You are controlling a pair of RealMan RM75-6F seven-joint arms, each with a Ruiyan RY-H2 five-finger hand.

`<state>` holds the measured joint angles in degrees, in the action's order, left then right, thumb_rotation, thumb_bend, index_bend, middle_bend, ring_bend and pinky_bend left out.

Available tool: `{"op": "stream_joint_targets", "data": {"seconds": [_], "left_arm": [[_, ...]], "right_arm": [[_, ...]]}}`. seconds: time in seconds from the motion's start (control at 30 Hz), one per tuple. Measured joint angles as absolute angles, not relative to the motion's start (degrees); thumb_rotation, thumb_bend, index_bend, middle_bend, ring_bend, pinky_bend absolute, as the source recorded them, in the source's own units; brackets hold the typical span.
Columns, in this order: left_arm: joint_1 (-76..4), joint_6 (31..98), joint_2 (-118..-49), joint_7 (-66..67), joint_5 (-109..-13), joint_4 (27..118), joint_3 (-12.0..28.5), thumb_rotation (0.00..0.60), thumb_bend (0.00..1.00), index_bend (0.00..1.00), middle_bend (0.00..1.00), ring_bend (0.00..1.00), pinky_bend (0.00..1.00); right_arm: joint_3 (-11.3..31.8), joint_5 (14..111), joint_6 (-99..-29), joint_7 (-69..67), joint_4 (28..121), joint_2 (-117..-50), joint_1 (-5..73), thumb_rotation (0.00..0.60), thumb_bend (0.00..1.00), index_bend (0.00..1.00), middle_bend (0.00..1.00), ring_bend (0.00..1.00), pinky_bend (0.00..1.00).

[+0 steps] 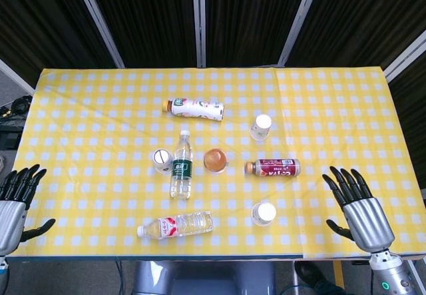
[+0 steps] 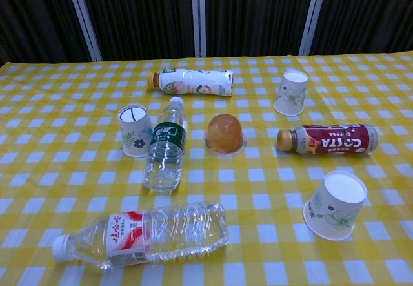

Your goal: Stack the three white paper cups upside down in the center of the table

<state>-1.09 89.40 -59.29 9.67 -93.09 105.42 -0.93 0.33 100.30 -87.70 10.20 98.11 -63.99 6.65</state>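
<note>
Three white paper cups stand upside down on the yellow checked table [image 1: 93, 108]: one at the left of centre [image 1: 162, 160] [image 2: 135, 130], one at the back right [image 1: 261, 126] [image 2: 291, 93], one at the front right [image 1: 263, 213] [image 2: 335, 204]. My left hand [image 1: 14, 198] hovers at the table's front left edge, fingers spread, holding nothing. Over the front right corner my right hand [image 1: 354, 205] is open with its fingers apart, right of the front cup. The chest view shows neither hand.
An orange jelly cup [image 1: 215, 160] [image 2: 224, 133] sits at the centre. Lying bottles surround it: a green-label water bottle [image 1: 181, 164], a red-label water bottle [image 1: 177, 226], a milk-tea bottle [image 1: 196, 108] and a Costa coffee bottle [image 1: 273, 168].
</note>
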Motion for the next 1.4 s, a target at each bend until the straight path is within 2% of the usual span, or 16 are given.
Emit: {"op": "stream_joint_targets", "data": {"seconds": [0.4,0.53,0.6,0.7,0.77,0.87,1.07,1.4], "left_arm": [[-1.23,89.05,-59.38,9.83,-92.66,105.35,-0.77,0.600,0.00,0.00,0.00,0.00,0.00],[-1.26,89.27,-59.21,9.48,-92.97,105.73,-0.71,0.600,0.00,0.00,0.00,0.00,0.00],[-1.36,89.07,-59.18,9.47,-92.89,105.79,-0.67,0.600,0.00,0.00,0.00,0.00,0.00],[-1.66,88.40,-59.22,9.56,-92.21,105.77,-0.47,0.600,0.00,0.00,0.00,0.00,0.00],[-1.89,87.74,-59.29,9.68,-91.68,105.71,-0.40,0.600,0.00,0.00,0.00,0.00,0.00],[-2.25,86.90,-59.46,10.07,-90.69,105.67,-0.18,0.600,0.00,0.00,0.00,0.00,0.00],[-2.64,86.01,-59.70,10.40,-89.20,105.51,0.20,0.600,0.00,0.00,0.00,0.00,0.00],[-2.92,85.75,-59.44,9.72,-88.11,105.40,0.71,0.600,0.00,0.00,0.00,0.00,0.00]], "right_arm": [[0.18,100.11,-86.96,10.01,98.21,-63.83,6.91,0.600,0.00,0.04,0.00,0.00,0.00],[-0.87,100.25,-84.62,8.58,98.89,-63.23,7.49,0.600,0.00,0.03,0.00,0.00,0.00],[-1.77,100.76,-82.12,6.84,99.21,-62.75,8.43,0.600,0.01,0.03,0.00,0.00,0.03],[-3.09,102.93,-77.92,3.75,99.04,-62.30,10.94,0.600,0.07,0.03,0.01,0.00,0.12],[-3.77,105.16,-75.09,1.27,98.40,-62.38,13.47,0.600,0.12,0.04,0.04,0.00,0.19],[-4.33,107.14,-70.73,-2.28,97.07,-62.99,17.38,0.600,0.15,0.05,0.07,0.01,0.23],[-4.36,106.93,-62.16,-4.88,94.72,-65.33,23.07,0.600,0.15,0.08,0.13,0.07,0.29],[-2.60,101.49,-57.51,-3.86,91.38,-71.03,25.87,0.600,0.17,0.14,0.20,0.15,0.37]]}}
